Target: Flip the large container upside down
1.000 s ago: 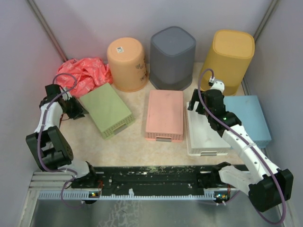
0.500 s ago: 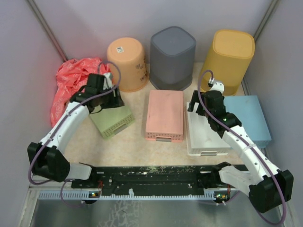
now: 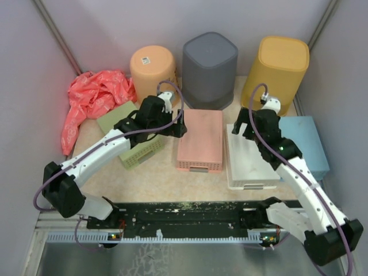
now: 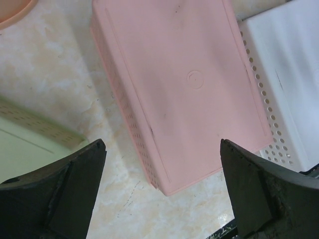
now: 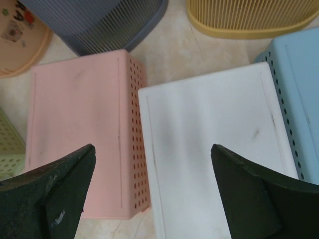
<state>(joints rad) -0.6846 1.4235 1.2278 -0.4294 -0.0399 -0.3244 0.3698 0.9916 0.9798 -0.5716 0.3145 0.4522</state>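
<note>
Three tall bins stand bottom-up along the back wall: a peach bin (image 3: 153,77), a grey bin (image 3: 210,69) and a yellow bin (image 3: 282,72). The grey and yellow ones are the biggest; I cannot tell which is the large container. My left gripper (image 3: 178,123) (image 4: 162,189) hangs open over the left edge of a pink basket (image 3: 199,139) (image 4: 184,84), holding nothing. My right gripper (image 3: 244,122) (image 5: 152,184) is open above the seam between the pink basket (image 5: 79,129) and a white basket (image 3: 248,161) (image 5: 214,139), also holding nothing.
Low perforated baskets lie bottom-up in a row: green (image 3: 129,144), pink, white and blue (image 3: 305,144). A crumpled red bag (image 3: 92,100) lies at the back left. Purple walls close in the back and both sides. Bare tabletop (image 3: 161,181) runs along the front.
My left arm swung from the far left by the red bag, across the green basket, to the pink basket, and its jaws widened. My right gripper shifted slightly up and to the right.
</note>
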